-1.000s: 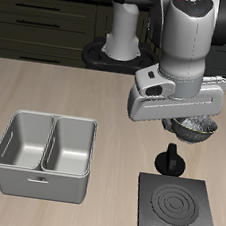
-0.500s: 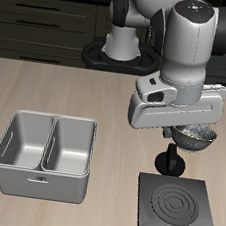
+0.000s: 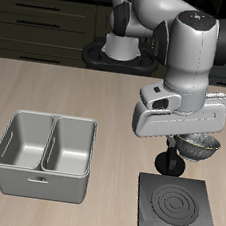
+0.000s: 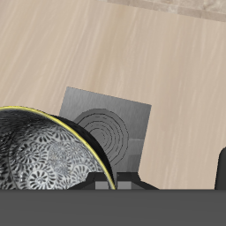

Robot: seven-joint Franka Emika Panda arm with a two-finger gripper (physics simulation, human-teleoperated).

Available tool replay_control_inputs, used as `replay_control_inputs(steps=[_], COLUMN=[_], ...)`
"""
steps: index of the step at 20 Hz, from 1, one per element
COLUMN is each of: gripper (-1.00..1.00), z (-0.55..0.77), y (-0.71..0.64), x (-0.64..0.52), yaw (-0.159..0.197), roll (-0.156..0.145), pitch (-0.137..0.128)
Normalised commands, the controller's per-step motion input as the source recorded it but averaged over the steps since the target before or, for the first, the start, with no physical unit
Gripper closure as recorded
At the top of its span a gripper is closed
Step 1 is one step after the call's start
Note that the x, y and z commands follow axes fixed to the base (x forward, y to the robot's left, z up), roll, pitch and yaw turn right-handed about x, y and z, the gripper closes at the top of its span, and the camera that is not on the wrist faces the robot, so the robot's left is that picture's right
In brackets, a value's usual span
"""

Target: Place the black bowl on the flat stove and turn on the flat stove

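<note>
The black bowl (image 3: 198, 146), dark outside and grey-white speckled inside, hangs in the air from my gripper (image 3: 189, 141), which is shut on its rim. It is held above the table, just behind the flat stove (image 3: 178, 206), close over the stove's upright black knob (image 3: 169, 161). The stove is a black square plate with dark rings near the table's front edge. In the wrist view the bowl (image 4: 44, 154) fills the near field and the stove (image 4: 110, 124) lies on the wood beyond it. The fingertips are visible at the bottom edge of that view.
A grey two-compartment metal tray (image 3: 40, 181) stands near the front edge, well apart from the stove. The robot's base (image 3: 119, 45) and dark cabinets are at the back.
The gripper with the bowl has moved toward the table's front edge and a little lower, closer to the stove and its knob. Tray and stove have not moved.
</note>
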Motion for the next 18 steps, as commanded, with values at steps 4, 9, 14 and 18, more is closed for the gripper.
replay_control_inputs(steps=[4,9,14,18], gripper=[1.00,1.00,1.00,1.00], z=[-0.06,-0.09,-0.14,-0.12], y=[0.10,-0.07,-0.07,-0.02], x=[0.04,0.06,0.07,0.06], yaw=[0.040,-0.004,0.020,0.011], roll=[-0.013,-0.006,-0.008,0.010], pitch=[-0.026,0.014,0.014,0.011])
